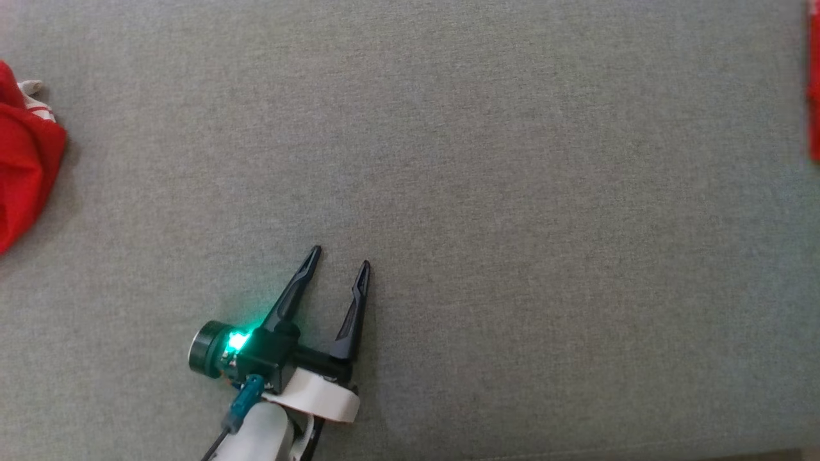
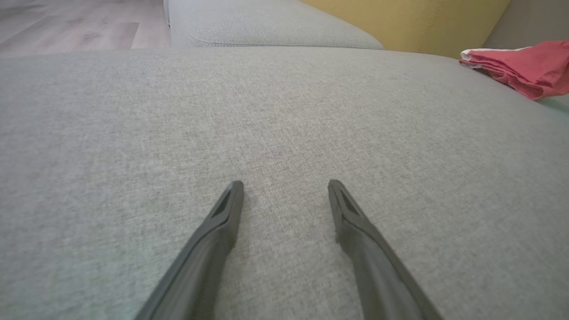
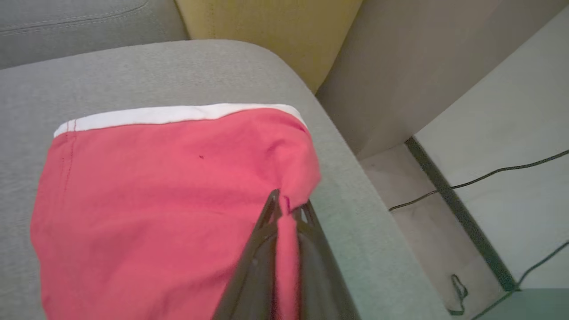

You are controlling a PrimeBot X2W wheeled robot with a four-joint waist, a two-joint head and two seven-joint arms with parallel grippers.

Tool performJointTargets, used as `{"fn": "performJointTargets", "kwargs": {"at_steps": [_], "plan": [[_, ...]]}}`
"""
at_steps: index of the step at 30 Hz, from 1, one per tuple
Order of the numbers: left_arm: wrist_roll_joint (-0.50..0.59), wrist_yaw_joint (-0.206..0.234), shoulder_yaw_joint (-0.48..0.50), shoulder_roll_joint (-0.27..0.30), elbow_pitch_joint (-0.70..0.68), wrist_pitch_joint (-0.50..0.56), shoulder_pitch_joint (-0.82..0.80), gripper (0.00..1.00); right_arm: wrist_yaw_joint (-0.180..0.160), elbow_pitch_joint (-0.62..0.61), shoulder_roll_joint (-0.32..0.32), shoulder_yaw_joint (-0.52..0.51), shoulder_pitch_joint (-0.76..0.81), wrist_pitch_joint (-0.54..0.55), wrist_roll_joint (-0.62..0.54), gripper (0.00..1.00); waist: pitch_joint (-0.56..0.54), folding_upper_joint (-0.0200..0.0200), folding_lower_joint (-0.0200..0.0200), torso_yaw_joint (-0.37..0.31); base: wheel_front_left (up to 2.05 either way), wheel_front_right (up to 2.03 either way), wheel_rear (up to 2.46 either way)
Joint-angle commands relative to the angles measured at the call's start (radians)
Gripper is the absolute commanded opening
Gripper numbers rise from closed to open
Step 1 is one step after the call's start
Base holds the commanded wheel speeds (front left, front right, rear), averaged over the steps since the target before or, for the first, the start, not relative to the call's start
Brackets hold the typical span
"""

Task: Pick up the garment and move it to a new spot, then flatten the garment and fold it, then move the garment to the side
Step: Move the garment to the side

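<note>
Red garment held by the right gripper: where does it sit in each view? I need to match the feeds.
Head view: red garment, probably the strip at the upper right edge; the red heap at the left edge looks separate.
Left wrist view: upper right corner.
Right wrist view: centre-left, one corner pinched by the right gripper.
Shared landmark: the grey sofa cushion.

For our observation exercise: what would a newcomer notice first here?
The red garment with a white band, pinched by the shut right gripper near the edge of the grey sofa cushion. Then the open left gripper, green light glowing, over bare cushion.
</note>
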Motion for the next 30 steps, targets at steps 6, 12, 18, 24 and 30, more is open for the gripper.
{"fn": "performJointTargets", "kwargs": {"at_steps": [6, 12, 18, 24, 30], "plan": [[0.0, 0.012, 0.051, 0.013, -0.005, 0.004, 0.003, 1.0, 0.008, -0.051, -0.05, -0.01, -0.02, -0.086, -0.122, 1.0, -0.009, -0.0001, 0.0001, -0.002, 0.0, 0.0, 0.0], [-0.026, 0.013, 0.066, -0.003, -0.017, 0.004, 0.015, 1.0, 0.008, -0.127, 0.014, 0.048, 0.002, -0.241, -0.051, 1.0, -0.077, -0.0001, 0.0001, 0.004, 0.0, 0.0, 0.0], [-0.06, 0.023, 0.097, -0.02, -0.03, 0.004, 0.057, 1.0, 0.008, -0.281, 0.045, 0.136, 0.143, -0.339, 0.094, 1.0, -0.172, -0.0001, 0.0001, 0.031, 0.0, 0.0, 0.0], [-0.076, 0.032, 0.131, -0.026, -0.043, 0.003, 0.104, 1.0, 0.008, -0.469, 0.091, 0.222, 0.32, -0.406, 0.133, 1.0, -0.25, -0.0001, 0.0001, 0.059, 0.0, 0.0, 0.0], [-0.068, 0.037, 0.172, -0.029, -0.061, 0.003, 0.152, 1.0, 0.008, -0.627, 0.207, 0.252, 0.542, -0.474, 0.124, 1.0, -0.323, -0.0001, 0.0001, 0.096, 0.0, 0.0, 0.0]]}}
